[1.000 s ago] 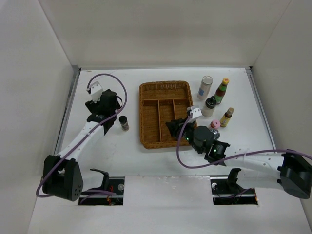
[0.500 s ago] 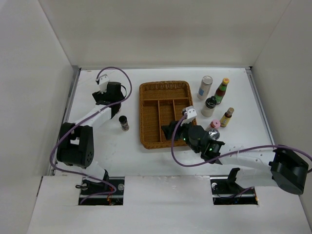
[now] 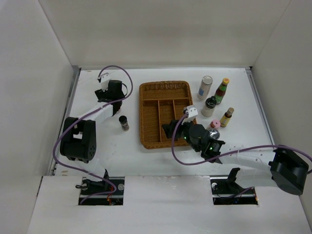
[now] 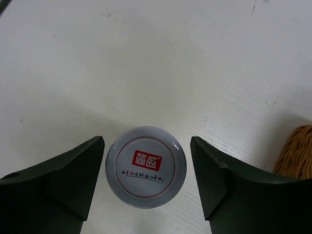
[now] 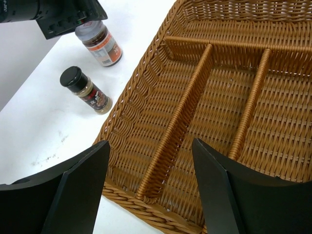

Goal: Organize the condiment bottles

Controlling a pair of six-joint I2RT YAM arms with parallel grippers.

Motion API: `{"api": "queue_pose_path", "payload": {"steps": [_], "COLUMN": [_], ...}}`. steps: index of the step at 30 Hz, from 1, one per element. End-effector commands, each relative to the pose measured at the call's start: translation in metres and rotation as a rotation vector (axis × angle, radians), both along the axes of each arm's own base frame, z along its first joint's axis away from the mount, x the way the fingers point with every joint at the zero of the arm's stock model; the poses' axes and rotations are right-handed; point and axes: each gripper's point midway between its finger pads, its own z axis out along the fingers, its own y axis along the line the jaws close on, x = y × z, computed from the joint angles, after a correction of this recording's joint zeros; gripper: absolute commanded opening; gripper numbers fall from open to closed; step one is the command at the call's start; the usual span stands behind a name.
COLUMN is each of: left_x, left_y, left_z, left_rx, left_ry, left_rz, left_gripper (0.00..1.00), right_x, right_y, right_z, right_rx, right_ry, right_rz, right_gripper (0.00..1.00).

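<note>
In the left wrist view a jar with a grey lid and red logo [image 4: 146, 166] stands on the white table between my left gripper's [image 4: 147, 180] open fingers, with a thin gap on each side. That jar [image 5: 99, 43] also shows in the right wrist view, with an orange label, under the left gripper [image 3: 115, 103]. A dark-lidded spice jar [image 3: 124, 122] stands just beside it. My right gripper [image 5: 148, 187] is open and empty above the near part of the wicker tray [image 3: 146, 105]. A white shaker [image 3: 205, 87], a yellow-capped bottle [image 3: 222, 90], an amber bottle [image 3: 226, 117] and a pink-capped one [image 3: 215, 124] stand right of the tray.
The tray's compartments [image 5: 214, 112] hold nothing. Another dark-lidded jar [image 3: 210, 106] and a shiny-lidded one [image 3: 213, 134] stand close to the right arm. White walls enclose the table on three sides.
My left arm has swung its wrist forward and slightly right and folded its elbow in, ending over the grey-lidded jar. My right gripper has opened wider over the tray.
</note>
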Motion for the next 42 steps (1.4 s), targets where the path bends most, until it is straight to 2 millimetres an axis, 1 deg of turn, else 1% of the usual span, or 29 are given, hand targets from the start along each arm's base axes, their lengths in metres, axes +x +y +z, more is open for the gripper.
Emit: {"api": "queue_pose_path", "payload": {"steps": [1,2,5,6,7,10,12,13,15,16,17,18,20,22,24,30,32,33,35,37,42], "left_x": [0.002,0.002,0.003,0.003,0.003,0.003,0.003,0.003,0.002,0.003,0.005,0.009,0.016,0.026,0.038,0.073,0.083,0.089,0.098,0.103,0.106], "left_y": [-0.002,0.000,-0.001,-0.002,-0.002,-0.001,-0.001,-0.002,0.000,-0.005,-0.009,-0.018,-0.043,-0.071,-0.096,-0.166,-0.183,-0.194,-0.208,-0.216,-0.215], "left_z": [0.012,0.009,0.002,0.002,0.003,0.018,0.037,0.051,0.086,0.113,0.127,0.147,0.179,0.198,0.206,0.197,0.192,0.186,0.175,0.163,0.131], "left_rx": [-0.008,-0.010,-0.018,-0.018,-0.019,-0.024,-0.030,-0.034,-0.042,-0.054,-0.063,-0.074,-0.095,-0.110,-0.122,-0.163,-0.167,-0.170,-0.178,-0.179,-0.161], "left_ry": [-0.038,-0.034,-0.016,-0.017,-0.023,-0.062,-0.105,-0.141,-0.226,-0.286,-0.315,-0.349,-0.394,-0.420,-0.430,-0.421,-0.418,-0.412,-0.394,-0.376,-0.322], "left_rz": [-0.005,0.000,-0.002,-0.003,-0.003,0.002,0.005,0.006,0.019,0.011,-0.001,-0.027,-0.098,-0.163,-0.211,-0.336,-0.361,-0.379,-0.408,-0.421,-0.413], "left_gripper": [0.70,0.70,0.70,0.68,0.64,0.40,0.33,0.30,0.29,0.29,0.30,0.30,0.31,0.31,0.31,0.31,0.31,0.31,0.30,0.30,0.30], "right_x": [0.003,0.003,0.004,0.004,0.004,0.003,0.004,0.005,0.005,0.006,0.007,0.010,0.014,0.019,0.024,0.032,0.035,0.036,0.038,0.039,0.042], "right_y": [0.004,0.004,0.005,0.005,0.005,0.004,0.004,0.002,0.000,-0.002,-0.006,-0.010,-0.020,-0.031,-0.041,-0.065,-0.070,-0.072,-0.075,-0.077,-0.084], "right_z": [0.027,0.027,0.025,0.025,0.027,0.028,0.026,0.025,0.029,0.030,0.030,0.031,0.032,0.033,0.034,0.039,0.038,0.037,0.036,0.034,0.029], "right_rx": [0.079,0.080,0.075,0.077,0.080,0.085,0.083,0.080,0.089,0.093,0.097,0.101,0.113,0.128,0.141,0.172,0.176,0.176,0.174,0.174,0.171], "right_ry": [-0.044,-0.044,-0.038,-0.039,-0.042,-0.045,-0.044,-0.042,-0.048,-0.051,-0.054,-0.057,-0.059,-0.059,-0.059,-0.069,-0.065,-0.062,-0.061,-0.058,-0.050], "right_rz": [0.005,0.004,0.006,0.006,0.006,0.004,0.003,0.000,-0.005,-0.012,-0.022,-0.034,-0.059,-0.086,-0.113,-0.172,-0.188,-0.195,-0.202,-0.210,-0.230], "right_gripper": [0.75,0.75,0.75,0.75,0.75,0.75,0.75,0.75,0.75,0.75,0.75,0.75,0.75,0.75,0.75,0.75,0.75,0.75,0.75,0.76,0.76]}}
